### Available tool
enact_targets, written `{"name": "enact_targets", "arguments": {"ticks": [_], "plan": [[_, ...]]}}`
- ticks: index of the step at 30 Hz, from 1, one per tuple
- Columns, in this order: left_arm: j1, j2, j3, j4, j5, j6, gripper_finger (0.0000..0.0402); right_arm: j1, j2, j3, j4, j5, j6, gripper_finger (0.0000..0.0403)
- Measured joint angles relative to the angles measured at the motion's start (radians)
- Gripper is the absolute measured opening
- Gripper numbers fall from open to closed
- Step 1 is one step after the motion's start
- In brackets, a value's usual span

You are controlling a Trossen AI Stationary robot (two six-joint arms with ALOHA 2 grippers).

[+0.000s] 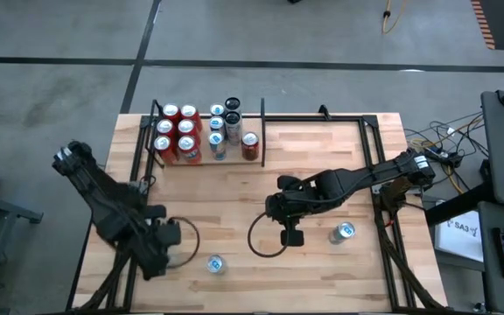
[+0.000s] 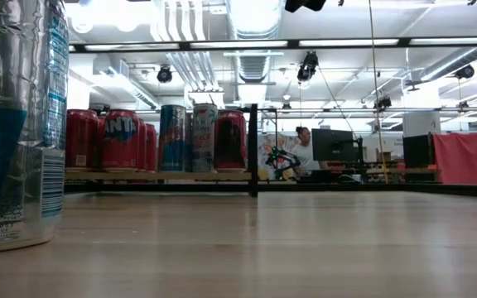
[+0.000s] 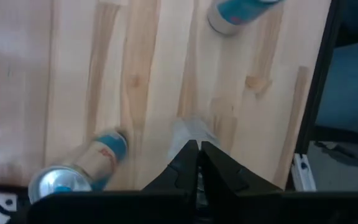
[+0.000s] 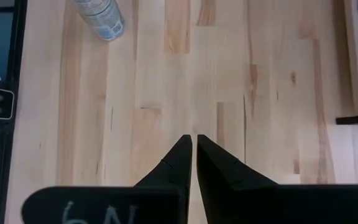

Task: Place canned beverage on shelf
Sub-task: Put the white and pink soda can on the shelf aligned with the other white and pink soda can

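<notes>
Both claws, left and right, are clenched empty. Spread the left one, lower squarely over its can, then carry it upright to the shelf.

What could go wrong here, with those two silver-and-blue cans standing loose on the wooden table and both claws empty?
1. The shelf's narrow black-framed bay already holds many red and silver cans; adding another might knock one over.
2. The silver-and-blue can near the left gripper sits close to the table's near edge and could be pushed off.
3. The right gripper is shut, as is the left gripper; reaching for the silver-and-blue can by the right arm without opening would topple it.
</notes>
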Motion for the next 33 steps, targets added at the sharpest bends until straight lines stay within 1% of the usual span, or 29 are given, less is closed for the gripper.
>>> {"name": "enact_targets", "arguments": {"ticks": [3,7,10,13,17,19,21,23,26,33], "plan": [[-0.029,0.049,0.053,-0.036,0.006,-0.044,0.0021,0.002,0.0,-0.002,0.0,0.0,0.002,0.0013],[-0.05,0.09,0.095,-0.091,0.031,-0.082,0.0066,0.002,0.0,-0.004,0.0,-0.001,0.01,0.0013],[-0.056,0.101,0.098,-0.11,0.041,-0.097,0.0116,0.006,0.0,-0.005,0.0,-0.002,0.01,0.0013],[-0.071,0.106,0.096,-0.108,0.047,-0.115,0.0176,0.013,0.0,-0.006,0.0,-0.003,0.01,0.0013],[-0.123,0.111,0.096,-0.106,0.033,-0.124,0.0258,0.028,0.0,-0.007,-0.001,-0.01,0.01,0.0013],[-0.148,0.114,0.096,-0.107,0.027,-0.135,0.029,0.034,0.0,-0.007,-0.001,-0.01,0.01,0.0013],[-0.167,0.117,0.095,-0.107,0.014,-0.168,0.0312,0.04,0.0,-0.007,-0.001,-0.01,0.01,0.0013],[-0.178,0.119,0.095,-0.107,-0.011,-0.193,0.0321,0.044,0.0,-0.007,-0.001,-0.01,0.01,0.0013],[-0.181,0.124,0.094,-0.106,-0.038,-0.199,0.0321,0.045,0.0,-0.007,-0.001,-0.01,0.009,0.0013],[-0.18,0.125,0.044,-0.091,-0.04,-0.197,0.0313,0.045,0.001,-0.007,-0.001,-0.01,0.01,0.0013]]}}
